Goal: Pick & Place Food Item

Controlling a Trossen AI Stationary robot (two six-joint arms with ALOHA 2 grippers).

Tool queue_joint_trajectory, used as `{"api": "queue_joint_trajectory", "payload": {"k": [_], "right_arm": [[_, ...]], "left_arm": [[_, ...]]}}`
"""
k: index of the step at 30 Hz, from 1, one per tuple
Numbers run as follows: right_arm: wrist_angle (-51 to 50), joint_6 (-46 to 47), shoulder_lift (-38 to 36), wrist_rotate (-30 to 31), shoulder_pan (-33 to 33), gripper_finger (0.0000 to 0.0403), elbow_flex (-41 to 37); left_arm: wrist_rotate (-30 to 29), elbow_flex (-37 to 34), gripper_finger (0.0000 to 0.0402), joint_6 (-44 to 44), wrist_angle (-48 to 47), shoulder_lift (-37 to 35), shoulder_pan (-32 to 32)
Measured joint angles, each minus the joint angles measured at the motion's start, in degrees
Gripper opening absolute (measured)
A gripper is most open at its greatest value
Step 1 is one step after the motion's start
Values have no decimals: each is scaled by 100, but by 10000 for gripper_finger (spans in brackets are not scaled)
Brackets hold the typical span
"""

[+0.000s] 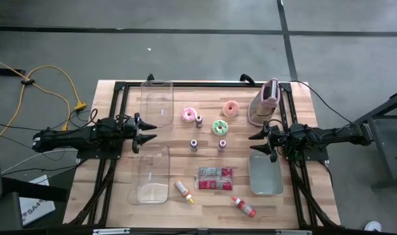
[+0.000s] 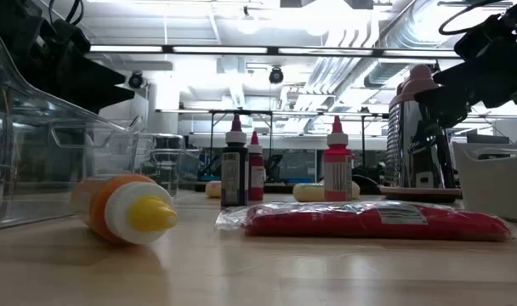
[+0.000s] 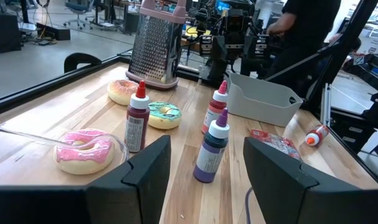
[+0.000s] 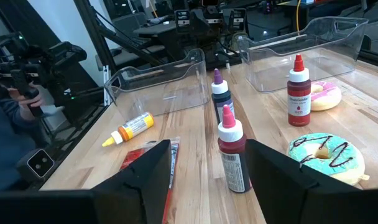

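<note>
1. The landmark is the green-iced ring donut with dark stripes [image 1: 219, 126], lying flat near the middle of the pale wooden table [image 1: 120, 196].
2. The left gripper [image 1: 150, 132] hovers well to the left of that donut, its fingers apart and holding nothing; it hangs between two clear plastic bins, the far bin [image 1: 157, 99] and the near bin [image 1: 153, 175].
3. The right gripper [image 1: 254, 142] sits just right of the green donut, fingers spread and empty, above the far end of a grey rectangular tub [image 1: 266, 175].
4. A pink-iced donut [image 1: 188, 115] lies left of the green one, just right of the far bin's corner; an orange-pink donut [image 1: 232, 108] lies beyond the green one.
5. Three small dark squeeze bottles stand upright around the green donut: one [image 1: 199, 121] just to its left, one [image 1: 194, 144] nearer and left, one [image 1: 222, 145] directly nearer. Bare wood separates them.
6. A metal grater with a pink handle [image 1: 267, 103] stands right of the orange-pink donut, near the table's far right edge.
7. Nearer than the green donut lie a red food packet in clear wrap [image 1: 215, 178], a yellow-capped bottle on its side [image 1: 183, 191] and a red-capped bottle on its side [image 1: 243, 206], the last close to the table's near edge.
</note>
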Motion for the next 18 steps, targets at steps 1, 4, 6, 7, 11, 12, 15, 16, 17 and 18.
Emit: {"api": "queue_joint_trajectory", "payload": {"k": [1,4,6,7,11,12,15,16,17,18], "right_arm": [[0,-1,0,0,0,193,-1],[0,0,0,0,1,193,0],[0,-2,0,0,1,193,0],[0,0,0,0,0,193,-2],[0,0,0,0,0,193,-1],[0,0,0,0,1,193,-1],[0,0,0,0,-1,193,0],[0,0,0,0,-2,193,-2],[0,0,0,0,0,193,-2],[0,0,0,0,0,193,0]], "left_arm": [[0,0,196,-2,15,-1,0],[0,0,196,-31,20,-2,-1],[0,0,196,-31,20,-1,-5],[2,0,196,-32,20,0,-5],[1,107,196,60,36,24,-5],[-3,153,196,155,34,70,-5],[-64,437,196,355,-36,365,-7],[-107,568,196,409,-3,503,3],[-150,706,196,450,-5,676,11],[-216,843,196,493,-3,870,19]]}}
